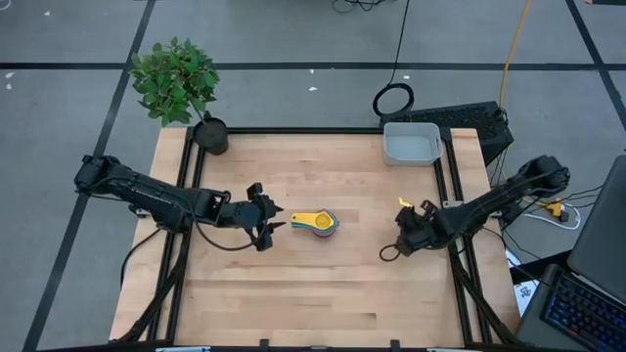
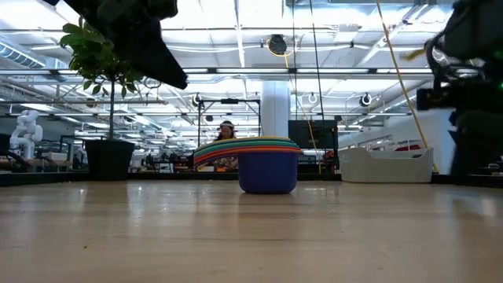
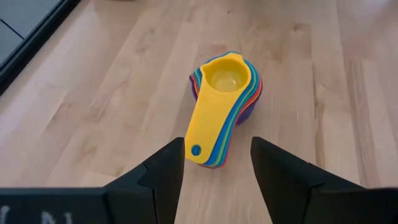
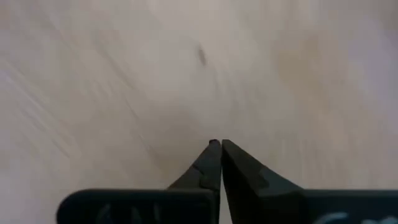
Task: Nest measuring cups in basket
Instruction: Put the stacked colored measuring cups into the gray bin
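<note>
The measuring cups (image 1: 317,223) sit nested in one stack on their base at the table's middle, the yellow cup on top, handles pointing left; they also show in the low view (image 2: 266,163) and the left wrist view (image 3: 225,99). My left gripper (image 1: 271,224) is open just left of the handles, its fingers (image 3: 166,173) short of the handle ends and touching nothing. My right gripper (image 4: 219,149) is shut and empty, low over bare wood right of the stack (image 1: 391,249). The light grey basket (image 1: 412,144) stands at the far right of the table.
A black pot with a green plant (image 1: 192,103) stands at the table's far left corner. A black object lies just beyond the basket. Bare wood spreads across the near half of the table (image 1: 313,293).
</note>
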`<action>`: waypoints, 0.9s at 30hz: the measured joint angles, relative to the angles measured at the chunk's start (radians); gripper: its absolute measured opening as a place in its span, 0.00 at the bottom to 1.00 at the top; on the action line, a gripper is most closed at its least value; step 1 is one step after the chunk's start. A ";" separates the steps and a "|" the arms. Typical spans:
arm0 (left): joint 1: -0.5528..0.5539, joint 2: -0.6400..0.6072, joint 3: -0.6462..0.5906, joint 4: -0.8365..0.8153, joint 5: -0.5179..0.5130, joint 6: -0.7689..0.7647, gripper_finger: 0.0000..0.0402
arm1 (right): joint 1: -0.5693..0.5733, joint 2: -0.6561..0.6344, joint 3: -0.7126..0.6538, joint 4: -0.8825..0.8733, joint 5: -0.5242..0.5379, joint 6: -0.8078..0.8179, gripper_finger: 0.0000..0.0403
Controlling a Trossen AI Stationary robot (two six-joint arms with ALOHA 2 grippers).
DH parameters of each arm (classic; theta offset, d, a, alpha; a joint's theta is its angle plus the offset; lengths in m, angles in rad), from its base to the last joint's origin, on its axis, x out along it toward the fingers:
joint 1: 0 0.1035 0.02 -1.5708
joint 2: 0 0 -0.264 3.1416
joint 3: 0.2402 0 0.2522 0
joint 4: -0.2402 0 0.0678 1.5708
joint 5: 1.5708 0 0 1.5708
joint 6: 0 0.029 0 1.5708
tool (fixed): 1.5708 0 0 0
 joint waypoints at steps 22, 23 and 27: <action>0.035 0.002 0.000 0.009 0.003 -0.036 0.48 | 0.239 -0.391 -0.446 0.964 0.435 -0.457 0.00; 0.035 0.002 0.000 0.009 0.004 -0.034 0.48 | 0.244 -0.416 -0.475 1.059 0.434 -0.504 0.00; 0.041 0.003 0.000 0.006 0.004 -0.033 0.48 | 0.248 -0.503 -0.471 1.163 0.426 -0.696 0.00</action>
